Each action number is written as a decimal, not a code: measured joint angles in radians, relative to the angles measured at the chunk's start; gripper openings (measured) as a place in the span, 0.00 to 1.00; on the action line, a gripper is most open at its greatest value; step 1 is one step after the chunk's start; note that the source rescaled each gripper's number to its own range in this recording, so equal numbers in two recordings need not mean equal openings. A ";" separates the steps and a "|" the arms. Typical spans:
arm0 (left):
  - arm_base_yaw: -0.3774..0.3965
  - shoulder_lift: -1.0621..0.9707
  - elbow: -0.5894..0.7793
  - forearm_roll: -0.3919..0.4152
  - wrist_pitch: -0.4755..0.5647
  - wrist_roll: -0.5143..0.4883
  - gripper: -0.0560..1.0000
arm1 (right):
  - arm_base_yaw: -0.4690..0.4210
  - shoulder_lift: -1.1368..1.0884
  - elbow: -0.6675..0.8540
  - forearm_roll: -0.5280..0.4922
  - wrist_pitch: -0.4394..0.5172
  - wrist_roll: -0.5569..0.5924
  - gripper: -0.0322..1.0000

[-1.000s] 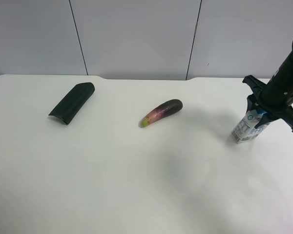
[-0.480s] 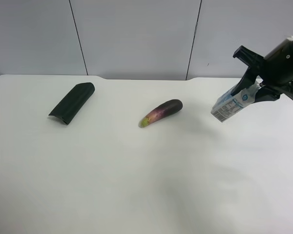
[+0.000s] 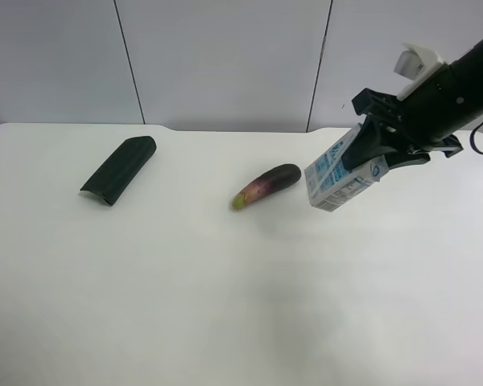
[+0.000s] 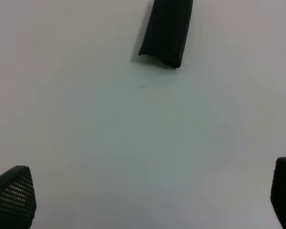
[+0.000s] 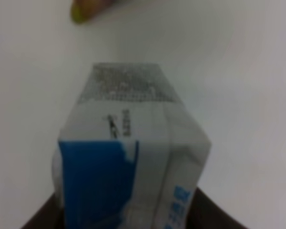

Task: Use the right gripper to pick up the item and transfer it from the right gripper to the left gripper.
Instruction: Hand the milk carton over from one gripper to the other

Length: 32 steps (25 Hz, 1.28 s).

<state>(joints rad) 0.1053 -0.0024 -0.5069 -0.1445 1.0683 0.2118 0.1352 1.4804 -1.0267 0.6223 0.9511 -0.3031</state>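
Note:
The item, a white carton (image 3: pixel 343 174) with blue print, hangs tilted in the air above the table, to the right of the eggplant. My right gripper (image 3: pixel 384 153), the black arm with a white block at the exterior high view's right, is shut on its upper end. In the right wrist view the carton (image 5: pixel 128 162) fills the frame between dark fingers. My left gripper (image 4: pixel 148 200) is open and empty above bare table; only its two fingertips (image 4: pixel 12 195) show, and it is out of the exterior high view.
A purple eggplant (image 3: pixel 266 185) lies mid-table, its green tip showing in the right wrist view (image 5: pixel 86 9). A dark green flat oblong (image 3: pixel 119 170) lies at the far left, also in the left wrist view (image 4: pixel 168 29). The white table (image 3: pixel 225 305) stands before a grey panelled wall.
My right gripper has lifted the carton off the table and carried it leftward toward the eggplant, tilting it. The left wrist view has no earlier frame.

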 joint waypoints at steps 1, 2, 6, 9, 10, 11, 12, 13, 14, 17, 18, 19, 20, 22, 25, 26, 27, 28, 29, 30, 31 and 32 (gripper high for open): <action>0.000 0.000 0.000 0.000 0.000 0.000 1.00 | 0.019 0.000 0.000 0.000 0.000 -0.025 0.05; 0.000 0.000 0.000 0.000 0.000 0.000 1.00 | 0.043 0.000 0.000 0.000 0.000 -0.056 0.05; 0.000 0.000 0.000 0.000 0.000 0.000 1.00 | 0.131 -0.001 0.000 0.006 0.000 -0.184 0.05; 0.000 0.000 0.000 0.000 0.000 0.000 1.00 | 0.188 -0.001 0.000 0.035 0.006 -0.256 0.05; 0.000 0.000 0.000 0.000 0.000 0.000 1.00 | 0.208 -0.001 0.000 0.041 0.011 -0.269 0.05; 0.000 0.000 0.000 0.000 0.000 0.000 1.00 | 0.225 -0.001 0.000 0.045 0.016 -0.282 0.05; 0.000 0.000 0.000 0.000 0.000 0.000 1.00 | 0.247 -0.001 0.000 0.045 0.020 -0.294 0.05; 0.000 0.000 0.000 0.000 0.000 0.000 1.00 | 0.269 -0.001 0.000 0.045 0.023 -0.303 0.05; 0.000 0.000 0.000 0.000 0.000 0.000 1.00 | 0.291 -0.001 0.000 0.044 0.023 -0.318 0.05; 0.000 0.000 0.000 0.000 0.000 0.000 1.00 | 0.356 -0.001 0.000 0.043 0.023 -0.353 0.05; 0.000 0.000 0.000 0.000 0.000 0.000 1.00 | 0.377 -0.001 0.000 0.043 0.023 -0.358 0.05; 0.000 0.000 0.000 0.000 0.000 0.000 1.00 | 0.393 -0.001 0.000 0.043 0.023 -0.370 0.05; 0.000 0.000 0.000 0.000 0.000 0.000 1.00 | 0.411 -0.001 0.000 0.043 0.023 -0.374 0.05; 0.000 0.000 0.000 0.000 0.000 0.000 1.00 | 0.438 -0.001 0.000 0.039 0.023 -0.381 0.05; 0.000 0.000 0.000 0.000 0.000 0.000 1.00 | 0.471 -0.003 0.000 0.024 0.023 -0.401 0.05; 0.000 0.000 0.000 0.000 0.000 0.000 1.00 | 0.478 -0.004 0.000 0.021 0.022 -0.408 0.05; 0.000 0.000 0.000 0.000 0.000 0.000 1.00 | 0.486 -0.007 0.000 0.018 0.018 -0.418 0.05; 0.000 0.000 0.000 0.000 0.000 0.000 1.00 | 0.493 -0.014 0.000 0.017 0.015 -0.425 0.05; 0.000 0.000 0.000 0.000 0.000 0.000 1.00 | 0.496 -0.020 0.000 0.018 0.011 -0.433 0.05; 0.000 0.000 0.000 0.000 0.000 0.000 1.00 | 0.498 -0.032 0.000 0.017 0.003 -0.442 0.05; 0.000 0.000 0.000 0.000 0.000 0.000 1.00 | 0.501 -0.045 0.000 0.018 -0.003 -0.452 0.05; 0.000 0.000 0.000 0.000 0.000 0.000 1.00 | 0.501 -0.059 0.000 0.018 -0.008 -0.462 0.05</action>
<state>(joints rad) 0.1053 -0.0024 -0.5069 -0.1448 1.0683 0.2118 0.6359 1.4210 -1.0267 0.6407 0.9435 -0.7650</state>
